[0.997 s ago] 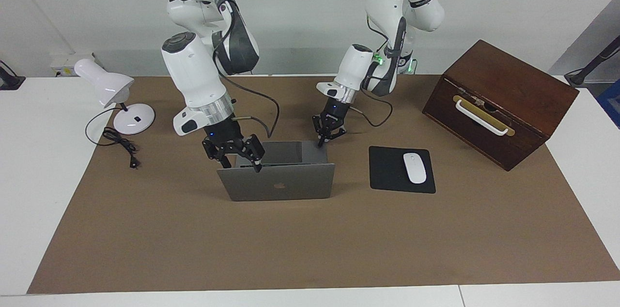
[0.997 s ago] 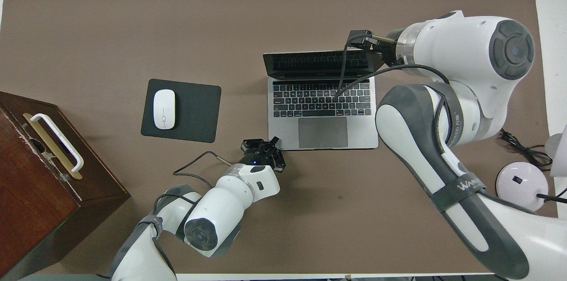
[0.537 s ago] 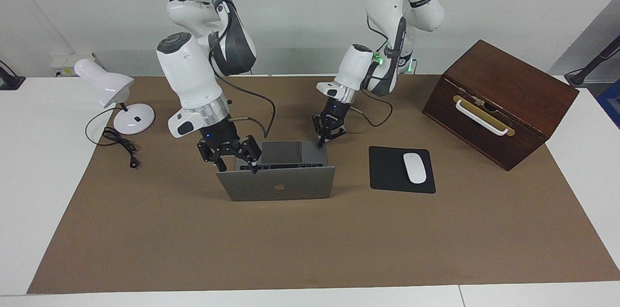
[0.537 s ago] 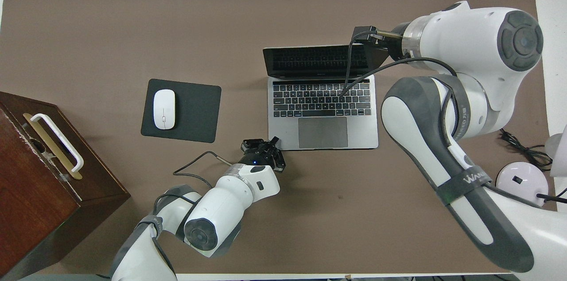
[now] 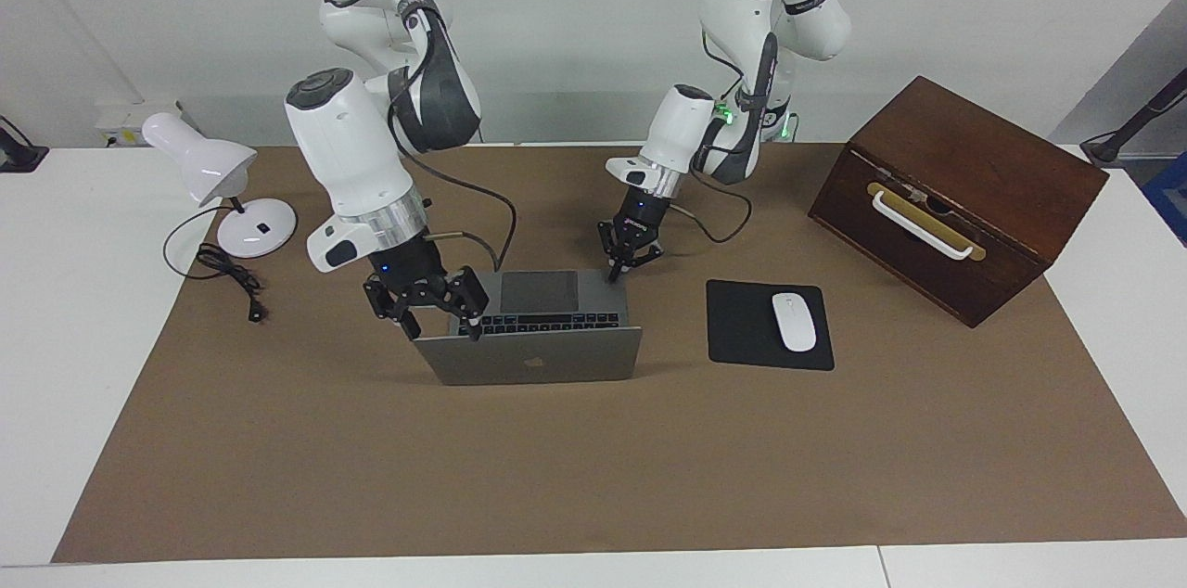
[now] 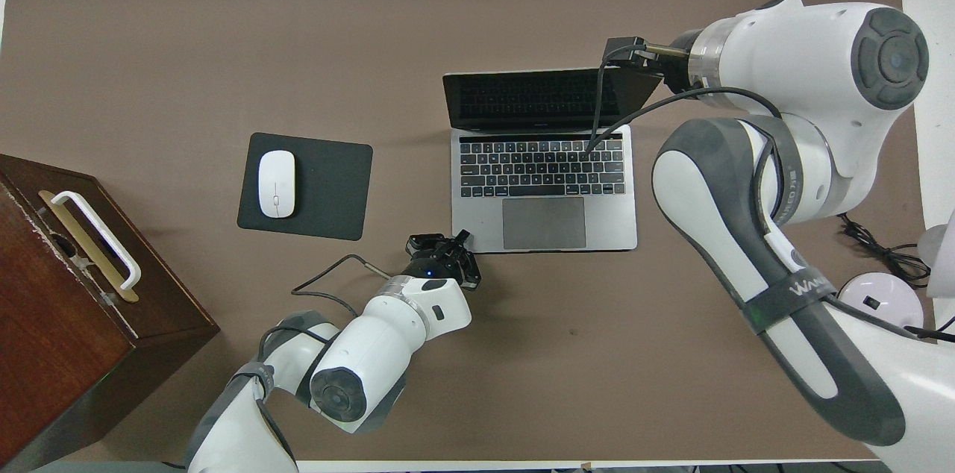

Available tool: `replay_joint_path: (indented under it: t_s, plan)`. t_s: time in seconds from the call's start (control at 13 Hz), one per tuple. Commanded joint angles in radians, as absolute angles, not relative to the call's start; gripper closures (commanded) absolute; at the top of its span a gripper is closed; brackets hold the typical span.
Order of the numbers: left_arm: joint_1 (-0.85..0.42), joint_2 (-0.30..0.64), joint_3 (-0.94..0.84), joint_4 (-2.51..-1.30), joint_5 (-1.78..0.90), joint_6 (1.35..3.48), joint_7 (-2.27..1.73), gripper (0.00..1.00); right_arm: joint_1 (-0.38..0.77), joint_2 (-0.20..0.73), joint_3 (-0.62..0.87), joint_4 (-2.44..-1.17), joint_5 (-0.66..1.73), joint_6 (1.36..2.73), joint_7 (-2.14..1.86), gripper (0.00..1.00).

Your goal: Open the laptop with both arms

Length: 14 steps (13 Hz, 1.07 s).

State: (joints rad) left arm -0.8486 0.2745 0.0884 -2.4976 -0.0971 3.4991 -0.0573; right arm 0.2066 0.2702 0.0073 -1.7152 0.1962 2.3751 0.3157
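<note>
Facing view: the laptop [image 5: 538, 342] sat mid-surface, beside the mouse pad [image 5: 768, 325]. Over 1 second its lid had tilted further back, exposing the keys. The right gripper [image 5: 443, 325] was at the lid's top corner; its jaws were open, not gripping. The left gripper [image 5: 617, 271], jaws closed and empty, pinned the base corner nearest the robots. Opening was judged nearly complete.

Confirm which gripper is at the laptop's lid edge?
The right gripper, at the top corner of the laptop lid. The left gripper, shut, sits low at the base's corner beside the trackpad instead.
</note>
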Motion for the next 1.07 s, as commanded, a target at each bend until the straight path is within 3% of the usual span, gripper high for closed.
replay_joint_path:
  t_s: [0.0,0.46,1.0]
  plan:
    - [-0.847,0.373,0.103,-2.448,-0.095,3.505,-0.046,1.0,0.154,0.294,0.015,-1.623,0.166,2.255,0.246,0.0]
    - [-0.848,0.367,0.101,-2.434,-0.107,3.504,-0.112,1.0,0.068,0.276,0.014,-1.493,0.057,1.919,0.059,0.0]
    - [-0.85,0.273,0.1,-2.436,-0.107,3.49,-0.262,1.0,-0.033,0.167,0.012,-1.503,-0.044,1.72,-0.191,0.0]
